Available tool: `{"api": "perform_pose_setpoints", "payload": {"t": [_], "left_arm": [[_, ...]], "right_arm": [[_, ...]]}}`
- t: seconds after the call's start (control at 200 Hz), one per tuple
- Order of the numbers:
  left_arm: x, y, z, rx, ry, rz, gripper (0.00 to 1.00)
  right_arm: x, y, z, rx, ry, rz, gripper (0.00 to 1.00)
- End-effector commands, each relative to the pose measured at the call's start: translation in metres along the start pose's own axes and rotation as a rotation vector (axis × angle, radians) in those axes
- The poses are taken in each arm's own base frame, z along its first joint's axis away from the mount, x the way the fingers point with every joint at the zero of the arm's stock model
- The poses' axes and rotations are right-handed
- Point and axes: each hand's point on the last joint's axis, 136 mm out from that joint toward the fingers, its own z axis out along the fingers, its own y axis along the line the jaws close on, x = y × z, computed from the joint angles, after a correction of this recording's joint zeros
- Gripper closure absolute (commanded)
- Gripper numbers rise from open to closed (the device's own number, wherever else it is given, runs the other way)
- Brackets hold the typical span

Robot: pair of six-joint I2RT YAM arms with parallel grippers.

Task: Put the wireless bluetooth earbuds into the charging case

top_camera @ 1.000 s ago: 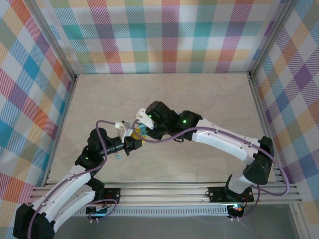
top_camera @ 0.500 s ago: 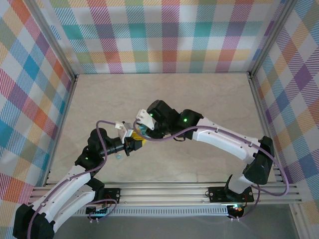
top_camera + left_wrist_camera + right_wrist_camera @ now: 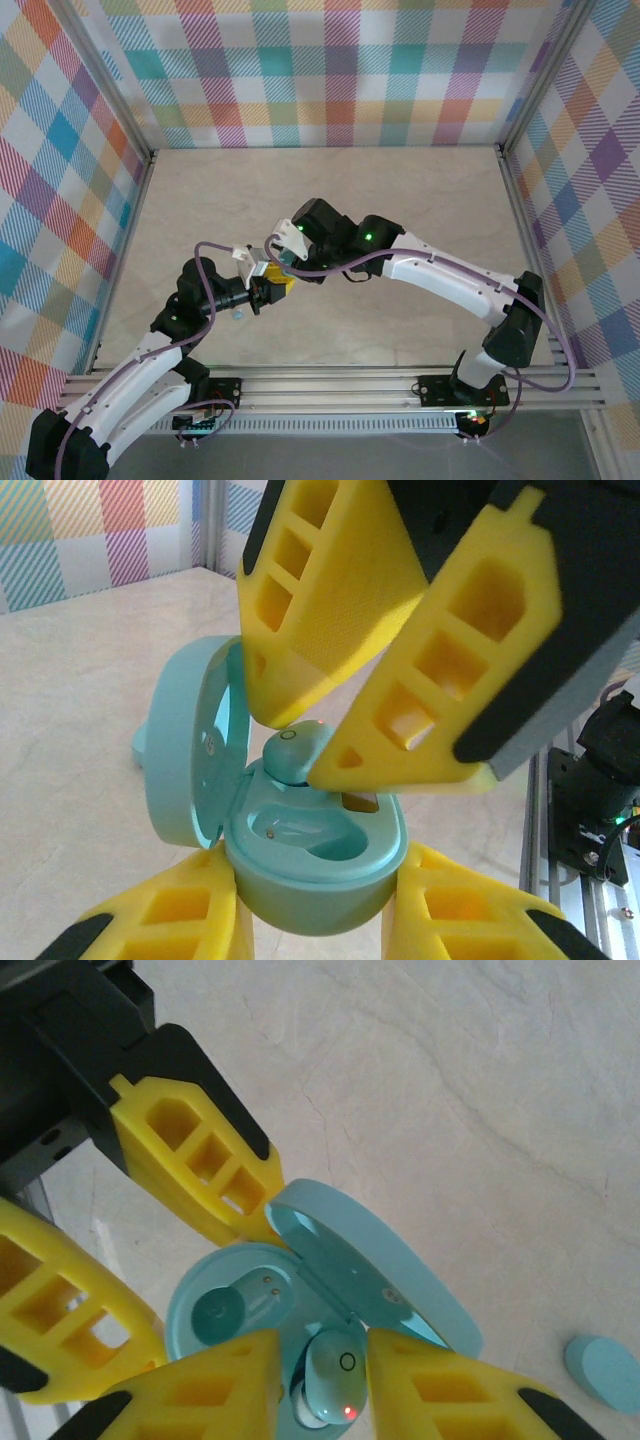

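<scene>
Near the middle of the pale, marble-veined table (image 3: 420, 190), ringed by bright plaid walls (image 3: 300, 70), the two arms meet nose to nose. The left gripper (image 3: 315, 880) has its chunky yellow fingers (image 3: 170, 920), moulded plastic with open lattice cells and black backs, closed on either side of the case (image 3: 330, 865), a smooth, rounded, mint-blue oval shell that it holds clear of the table. The case's lid (image 3: 190, 750) stands hinged open to one side, a shallow glossy dish with a tiny metal dot on its inner face. From above, the right gripper (image 3: 297, 745) comes down with the same yellow ribbed fingers (image 3: 420, 690) opening around one earbud (image 3: 290, 760), a small rounded light-blue piece with a faint ring on its top. Seen from the right wrist, that earbud (image 3: 335, 1380) sits loose between the parted finger tips with a red light glowing on it, right at the rim of the case (image 3: 225, 1310), over the socket next to the hinge; I cannot tell whether it is fully seated. The neighbouring socket (image 3: 290, 828) is a smooth hollow with a small gold contact. Off to the side, a flat light-blue oval piece (image 3: 605, 1370) lies on the table, well apart from the case.
</scene>
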Motion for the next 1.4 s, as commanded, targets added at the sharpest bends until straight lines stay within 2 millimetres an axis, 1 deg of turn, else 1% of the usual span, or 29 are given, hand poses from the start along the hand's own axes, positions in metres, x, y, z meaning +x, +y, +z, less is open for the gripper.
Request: {"api": "perform_pose_setpoints", "payload": {"t": [0.0,0.195,0.39,0.45,0.47,0.555,0.69,0.81,0.885,0.96,1.08,1.21,1.395], "left_arm": [[-0.022,-0.004,-0.001,0.005,-0.064,0.051,0.99],[-0.021,-0.003,-0.002,-0.002,-0.065,0.049,0.99],[-0.018,0.001,-0.002,-0.027,-0.064,0.038,0.99],[-0.018,0.002,-0.002,-0.029,-0.067,0.033,0.99],[-0.019,0.002,-0.002,-0.029,-0.069,0.034,0.99],[-0.019,0.002,-0.002,-0.033,-0.069,0.032,0.99],[-0.020,0.003,-0.003,-0.040,-0.074,0.033,0.99],[-0.023,0.001,-0.004,-0.035,-0.082,0.035,0.99],[-0.025,-0.001,-0.005,-0.025,-0.090,0.040,0.98],[-0.028,-0.003,-0.005,-0.012,-0.101,0.044,0.99],[-0.037,-0.009,-0.007,0.010,-0.142,0.060,0.99],[-0.049,-0.013,-0.007,0.033,-0.178,0.093,0.99],[-0.055,-0.018,-0.003,0.071,-0.172,0.123,1.00]], "right_arm": [[-0.004,0.013,-0.001,-0.060,0.012,0.022,0.69],[-0.012,0.012,-0.008,-0.064,-0.009,0.041,0.65],[-0.026,0.007,-0.032,-0.042,-0.081,0.078,0.60],[-0.027,0.003,-0.038,-0.038,-0.095,0.087,0.60],[-0.027,0.002,-0.039,-0.037,-0.097,0.123,0.60],[-0.027,-0.005,-0.044,-0.028,-0.109,0.162,0.60],[-0.027,-0.015,-0.053,-0.035,-0.143,0.232,0.63],[-0.023,-0.022,-0.055,-0.078,-0.168,0.328,0.70],[-0.020,-0.026,-0.057,-0.147,-0.188,0.421,0.74],[-0.018,-0.024,-0.060,-0.234,-0.213,0.487,0.76],[-0.013,-0.017,-0.064,-0.297,-0.234,0.494,0.77],[-0.008,-0.012,-0.067,-0.312,-0.246,0.490,0.75],[-0.012,-0.017,-0.069,-0.306,-0.275,0.499,0.74]]}}
